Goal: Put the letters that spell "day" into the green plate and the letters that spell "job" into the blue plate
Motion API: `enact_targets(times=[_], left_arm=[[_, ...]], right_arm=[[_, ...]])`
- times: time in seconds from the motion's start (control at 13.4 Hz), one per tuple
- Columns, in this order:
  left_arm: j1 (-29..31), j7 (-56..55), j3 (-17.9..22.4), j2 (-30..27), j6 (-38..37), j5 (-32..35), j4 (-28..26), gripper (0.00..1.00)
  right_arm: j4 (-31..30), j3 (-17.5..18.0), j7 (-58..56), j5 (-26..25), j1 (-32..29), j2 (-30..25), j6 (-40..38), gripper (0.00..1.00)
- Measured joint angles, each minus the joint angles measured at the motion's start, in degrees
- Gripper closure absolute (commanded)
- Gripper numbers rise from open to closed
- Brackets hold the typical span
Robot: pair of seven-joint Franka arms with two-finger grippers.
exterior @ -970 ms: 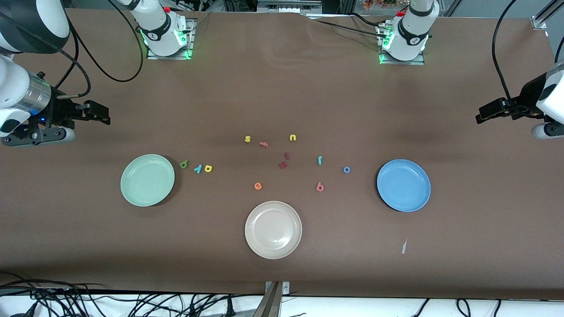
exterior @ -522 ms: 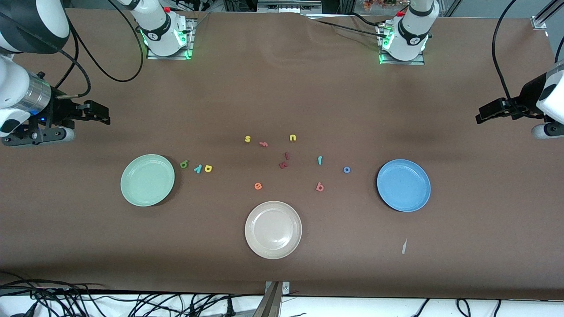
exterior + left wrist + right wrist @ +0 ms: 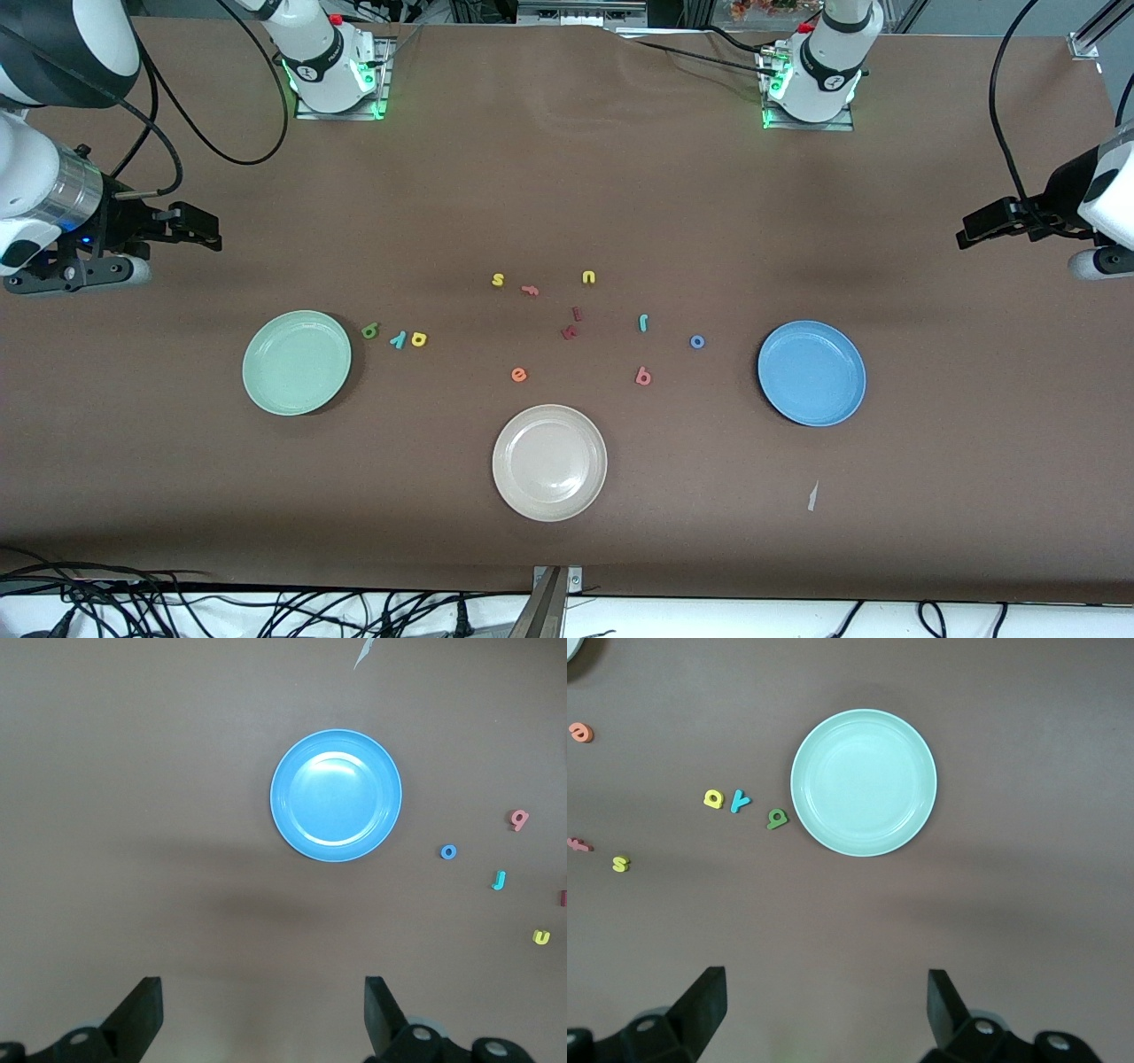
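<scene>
Two robot arms are waiting above a table of foam letters and plates.
The left gripper (image 3: pixel 261 1014) and right gripper (image 3: pixel 824 1010) are hanging released, holding nothing, over bare table (image 3: pixel 567 177).

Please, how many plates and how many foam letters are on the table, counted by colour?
Plates: 3, green plate, blue plate, beige plate
Yellow letters: 3
Teal letters: 2
Dark red letters: 2
Salmon letters: 2
Olive letters: 1
Blue letters: 1
Orange letters: 1
Total: 15

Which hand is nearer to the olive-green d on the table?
The right hand. It is up over the table's end by the green plate, which the olive-green d lies beside. The left hand is over the table's end past the blue plate.
</scene>
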Motion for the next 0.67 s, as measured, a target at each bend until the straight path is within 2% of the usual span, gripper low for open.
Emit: enact_targets(times=[0.22,0.37,0.67], left_arm=[[-0.17,0.06,-0.35,1.01,-0.15,-0.03,-0.02,0.0],[-0.97,0.21,-2.11,2.5,-0.49,-0.11,-0.02,0.0],[-8.6,0.06,-4.43,10.31,-0.27,-0.15,2.48,0.0]], right_arm=[[0.0,0.0,0.0,0.0,0.0,0.0,0.0,0.0],[0.0,-0.01,0.0,0.0,0.01,0.0,0.01,0.0],[-0.03,-0.01,1.04,0.08,0.17,0.22,0.03,0.0]])
